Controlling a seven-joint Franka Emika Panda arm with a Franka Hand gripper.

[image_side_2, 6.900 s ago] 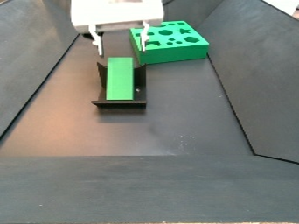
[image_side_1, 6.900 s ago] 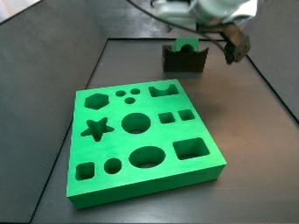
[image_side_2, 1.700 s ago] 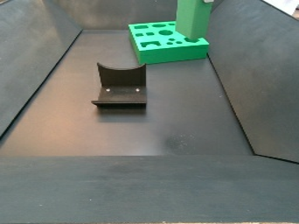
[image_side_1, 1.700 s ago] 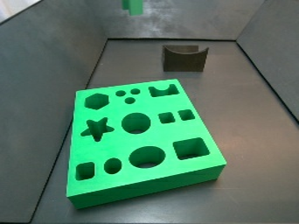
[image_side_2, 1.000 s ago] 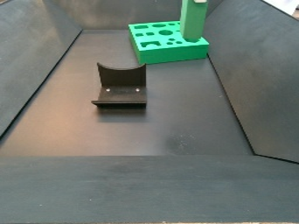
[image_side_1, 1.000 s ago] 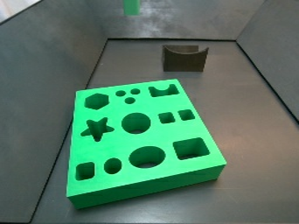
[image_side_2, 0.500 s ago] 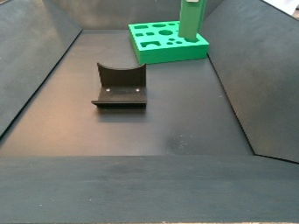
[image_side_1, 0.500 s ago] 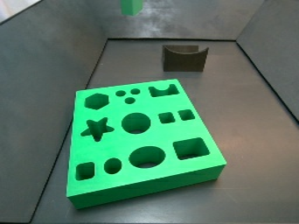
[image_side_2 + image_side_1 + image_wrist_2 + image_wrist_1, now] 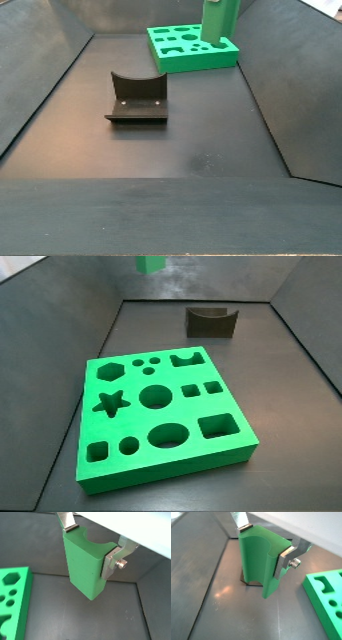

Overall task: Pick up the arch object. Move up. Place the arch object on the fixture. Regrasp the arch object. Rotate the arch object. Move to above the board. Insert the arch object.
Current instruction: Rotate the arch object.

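The arch object was plain green between the tool's silver fingers, the board a brighter green with darker-shaded cut-outs, the fixture brown-black, and the floor and walls a dull dark grey.

You've got a dark grey matte floor, with a faint sheen at mid-floor in a side view. Dark sloped left wall and right wall rise from its side edges. Grey back wall runs along the far edge. Flat dark ledge crosses the near edge. Pale panel sits overhead.
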